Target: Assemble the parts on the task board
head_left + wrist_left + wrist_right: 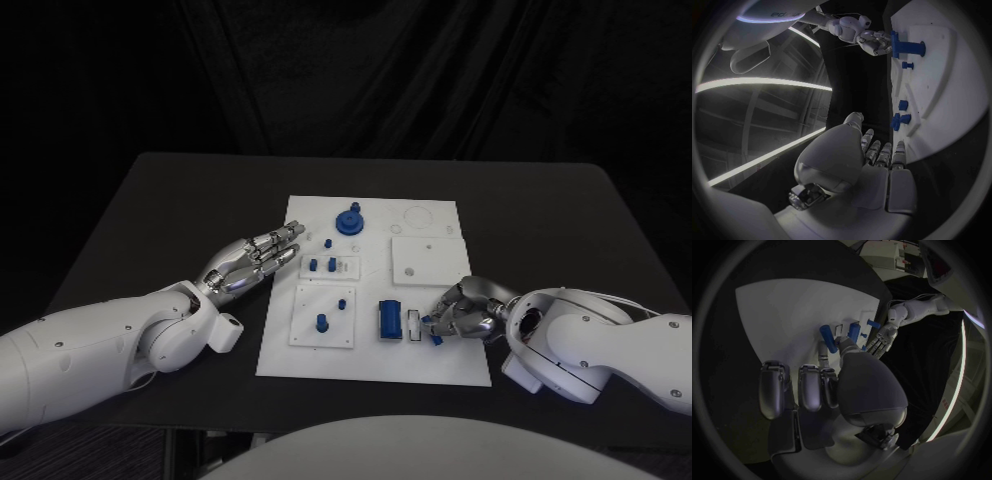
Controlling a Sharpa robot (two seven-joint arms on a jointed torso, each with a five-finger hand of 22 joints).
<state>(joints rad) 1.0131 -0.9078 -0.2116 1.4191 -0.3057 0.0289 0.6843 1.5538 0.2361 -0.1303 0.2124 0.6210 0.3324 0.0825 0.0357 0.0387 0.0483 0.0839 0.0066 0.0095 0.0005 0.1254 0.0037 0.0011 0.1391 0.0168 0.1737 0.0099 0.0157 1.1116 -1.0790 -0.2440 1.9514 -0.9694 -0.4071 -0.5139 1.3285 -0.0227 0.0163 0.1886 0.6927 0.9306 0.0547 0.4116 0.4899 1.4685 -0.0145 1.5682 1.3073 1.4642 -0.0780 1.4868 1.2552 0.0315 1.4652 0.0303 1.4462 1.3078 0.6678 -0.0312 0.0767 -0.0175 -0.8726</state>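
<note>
Head view, left hand (254, 258) empty, fingers spread at task board (433, 365) edge, right hand (464, 313) grip unclear.

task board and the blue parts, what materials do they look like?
Task board: looks like matte white plastic, flat and even, no glare; painted sheet is possible. Blue parts, for instance the round-based one: likely moulded or printed plastic, uniform saturated colour with a soft sheen. Neither can be confirmed by look alone.

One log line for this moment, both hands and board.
left hand: open, at task board left edge | right hand: fingers at blue cylinder part, grip unclear
</note>
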